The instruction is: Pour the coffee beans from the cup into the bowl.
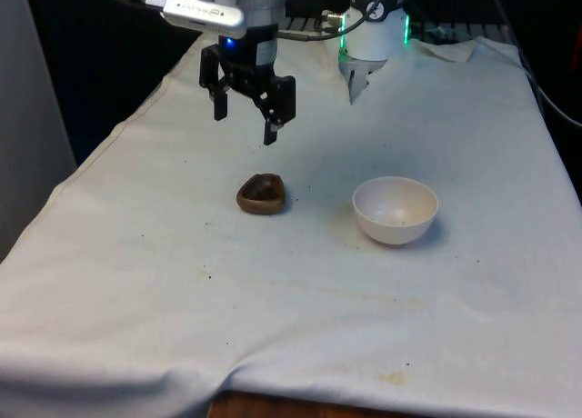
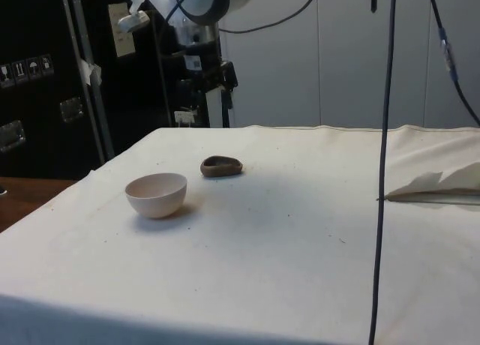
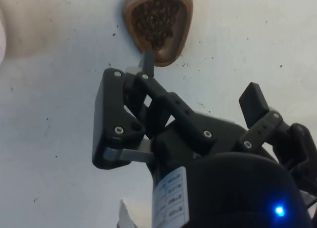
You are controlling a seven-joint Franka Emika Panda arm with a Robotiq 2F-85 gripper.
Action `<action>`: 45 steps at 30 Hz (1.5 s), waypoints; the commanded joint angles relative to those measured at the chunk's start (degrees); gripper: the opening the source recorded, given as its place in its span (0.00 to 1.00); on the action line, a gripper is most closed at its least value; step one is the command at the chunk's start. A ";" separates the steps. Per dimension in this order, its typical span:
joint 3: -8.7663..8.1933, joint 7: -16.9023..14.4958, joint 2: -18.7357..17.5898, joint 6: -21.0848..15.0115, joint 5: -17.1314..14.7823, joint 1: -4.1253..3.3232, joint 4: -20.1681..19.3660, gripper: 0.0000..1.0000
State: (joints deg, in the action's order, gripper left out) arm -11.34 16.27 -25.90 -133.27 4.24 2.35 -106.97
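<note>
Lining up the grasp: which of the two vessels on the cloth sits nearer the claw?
The brown cup with the coffee beans. It sits almost under the open claw, while the white bowl stands apart, toward the front view's right.

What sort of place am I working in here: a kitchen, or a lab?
Likely a lab test bench, not a kitchen: a table under a white cloth, dark equipment cabinets beside it, and loose cables hanging over the table.
</note>
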 commanded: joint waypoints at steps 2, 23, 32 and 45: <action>-0.06 -1.09 0.52 -0.63 0.00 0.17 -0.80 1.00; -1.95 -9.74 1.09 -0.74 0.00 0.17 -2.12 1.00; -2.69 -14.15 1.09 -0.97 0.00 0.11 -2.41 1.00; -2.92 -19.31 0.57 -1.03 0.23 0.00 -2.12 1.00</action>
State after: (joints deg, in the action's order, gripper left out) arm -14.32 -2.92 -25.44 -133.67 4.24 2.35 -108.86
